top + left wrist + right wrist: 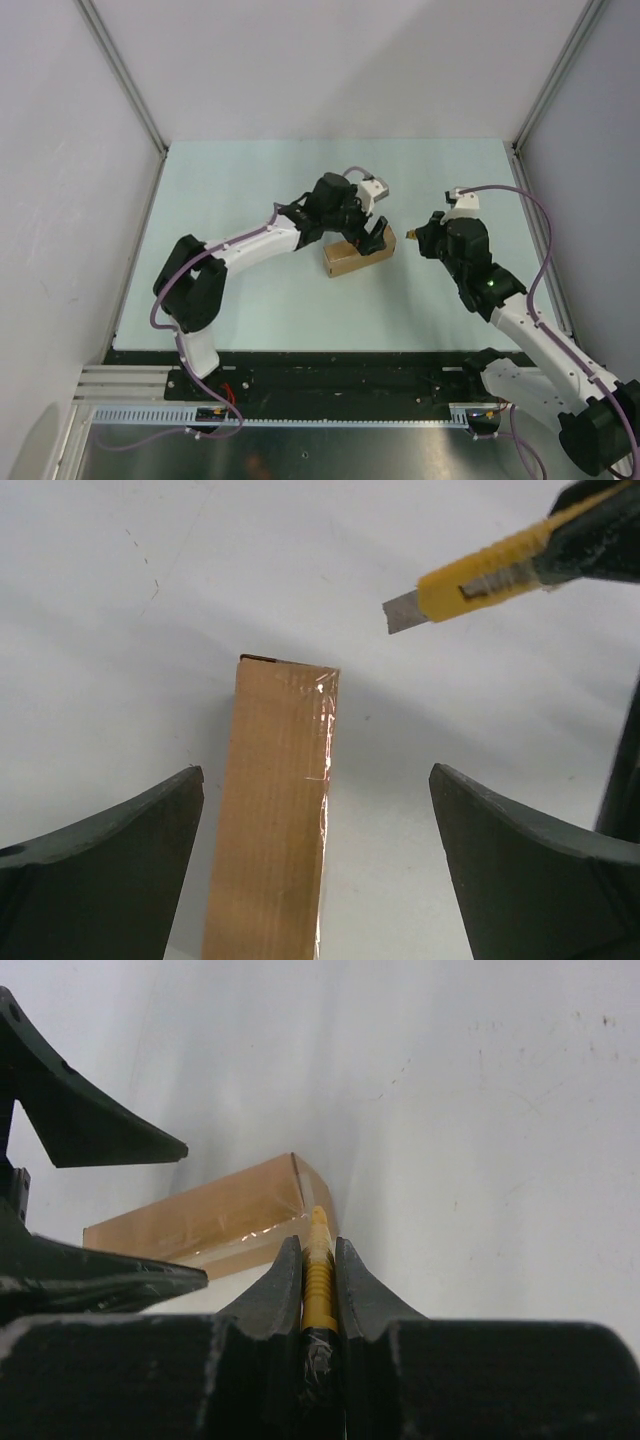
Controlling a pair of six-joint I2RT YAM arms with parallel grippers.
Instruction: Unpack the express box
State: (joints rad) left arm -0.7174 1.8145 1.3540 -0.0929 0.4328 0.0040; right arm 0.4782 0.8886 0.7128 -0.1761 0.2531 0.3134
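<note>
The express box [353, 259] is a small brown carton sealed with clear tape, lying flat mid-table. My left gripper [378, 238] is open and hangs over the box's right end; in the left wrist view the box [272, 810] lies between the two spread fingers [100, 870], nearer the left one, untouched. My right gripper [422, 240] is shut on the yellow utility knife [318, 1275], blade out [403, 611], its tip pointing at the box's right end [300, 1192] and a short way from it.
The pale green table [250, 190] is walled by white panels at the left, back and right. The black base rail [330, 372] runs along the near edge.
</note>
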